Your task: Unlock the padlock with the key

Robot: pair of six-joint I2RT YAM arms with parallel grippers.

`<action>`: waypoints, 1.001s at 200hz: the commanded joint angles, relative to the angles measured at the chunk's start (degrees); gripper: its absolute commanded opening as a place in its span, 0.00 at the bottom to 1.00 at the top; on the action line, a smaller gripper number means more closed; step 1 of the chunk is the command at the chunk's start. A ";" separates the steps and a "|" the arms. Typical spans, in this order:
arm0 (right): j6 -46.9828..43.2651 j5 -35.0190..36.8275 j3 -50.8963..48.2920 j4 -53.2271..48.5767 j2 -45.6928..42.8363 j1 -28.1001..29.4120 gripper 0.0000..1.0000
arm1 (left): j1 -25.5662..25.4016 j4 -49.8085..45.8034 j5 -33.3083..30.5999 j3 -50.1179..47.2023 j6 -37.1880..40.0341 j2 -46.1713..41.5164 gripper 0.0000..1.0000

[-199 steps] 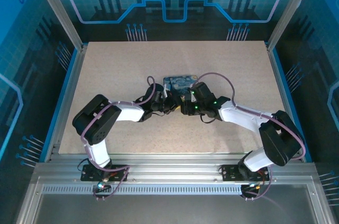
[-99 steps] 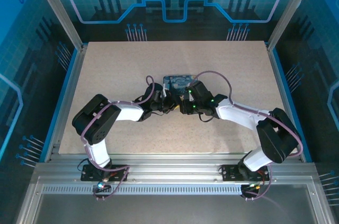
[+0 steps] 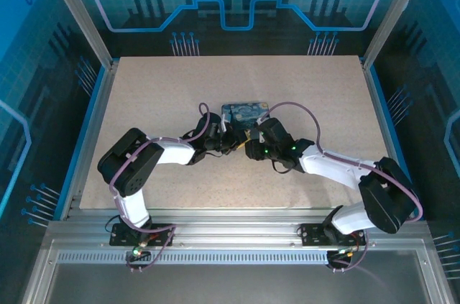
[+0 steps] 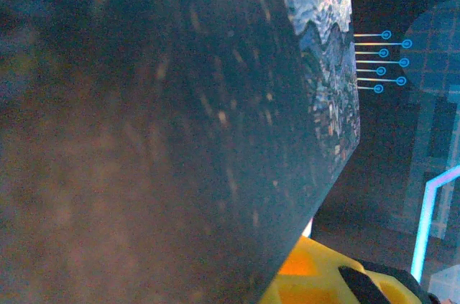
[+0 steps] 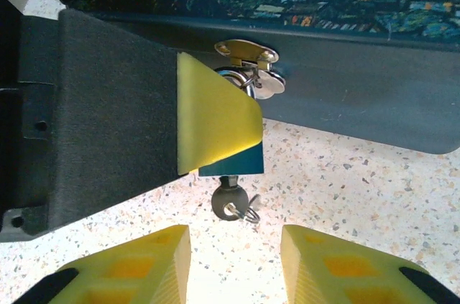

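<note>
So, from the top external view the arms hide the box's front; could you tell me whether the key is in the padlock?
Observer: Yes, the key sits in the bottom of the padlock, its ring dangling.
Operator: Thanks. Is the right hand on it?
Observer: No, it is open and empty, short of the key.
Operator: And the left hand?
Observer: One of its fingers covers the padlock's upper body, just under the hasp.

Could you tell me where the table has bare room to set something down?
Free: the strip between box and back wall, and the left and right margins of the table. Crowded: the box's front, where left gripper and right gripper meet at the padlock.
</note>
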 commanded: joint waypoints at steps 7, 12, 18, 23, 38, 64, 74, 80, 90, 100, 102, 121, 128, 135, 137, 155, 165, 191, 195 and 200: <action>-1.57 2.83 -1.18 3.89 -1.11 1.87 0.41 | 0.45 1.77 2.03 1.53 -0.48 -2.69 0.00; -1.51 3.01 -1.23 3.94 -0.99 1.85 0.41 | 0.43 1.81 2.01 1.59 -0.63 -2.71 0.00; -1.51 3.27 -1.51 4.21 -0.90 1.85 0.42 | 0.43 1.78 2.03 1.48 -0.64 -2.70 0.00; -1.49 3.35 -1.64 4.54 -0.82 1.83 0.42 | 0.43 1.85 2.03 1.48 -0.59 -2.78 0.00; -1.76 3.64 -2.10 5.73 -0.48 1.87 0.42 | 0.47 1.94 2.12 1.44 -0.70 -2.83 0.00; -2.11 3.54 -0.95 5.65 1.10 1.92 0.39 | 0.51 1.99 2.12 1.39 -0.77 -2.96 0.00; -2.25 3.69 -0.47 5.50 1.75 1.93 0.38 | 0.53 2.07 2.17 1.38 -0.92 -3.00 0.00; -2.27 3.82 -0.19 5.39 2.03 1.97 0.38 | 0.54 2.11 2.21 1.46 -0.99 -3.00 0.00; -2.47 3.80 0.15 5.43 2.38 1.93 0.37 | 0.53 2.11 2.21 1.45 -1.02 -3.08 0.00; -2.60 3.93 0.35 5.63 2.53 1.97 0.37 | 0.51 2.15 2.21 1.44 -1.07 -3.02 0.00; -2.63 3.95 0.35 5.64 2.53 1.94 0.37 | 0.51 2.14 2.23 1.50 -1.03 -3.07 0.00; -3.08 4.41 1.42 5.04 3.09 1.92 0.37 | 0.51 2.25 2.30 1.53 -1.12 -3.09 0.00; -3.26 4.42 1.66 5.03 3.23 1.92 0.37 | 0.51 2.23 2.39 1.58 -1.13 -3.08 0.00; -3.31 4.50 1.83 5.03 3.38 1.92 0.37 | 0.51 2.27 2.38 1.48 -1.15 -3.17 0.00; -3.28 4.50 1.84 5.03 3.40 1.92 0.37 | 0.51 2.28 2.39 1.45 -1.23 -3.17 0.00; -3.57 4.76 2.19 5.03 3.91 1.92 0.35 | 0.51 2.41 2.47 1.42 -1.33 -3.12 0.00; -3.66 4.85 2.54 4.95 4.27 1.97 0.34 | 0.51 2.34 2.63 1.36 -1.34 -3.17 0.00; -3.88 4.68 3.40 4.79 5.15 1.92 0.29 | 0.54 2.39 2.74 1.34 -1.30 -3.17 0.00; -3.95 4.68 3.61 4.82 5.27 1.92 0.28 | 0.52 2.36 2.72 1.28 -1.27 -3.18 0.00; -4.03 4.68 3.76 4.70 5.46 1.92 0.27 | 0.51 2.48 2.69 1.21 -1.31 -3.17 0.00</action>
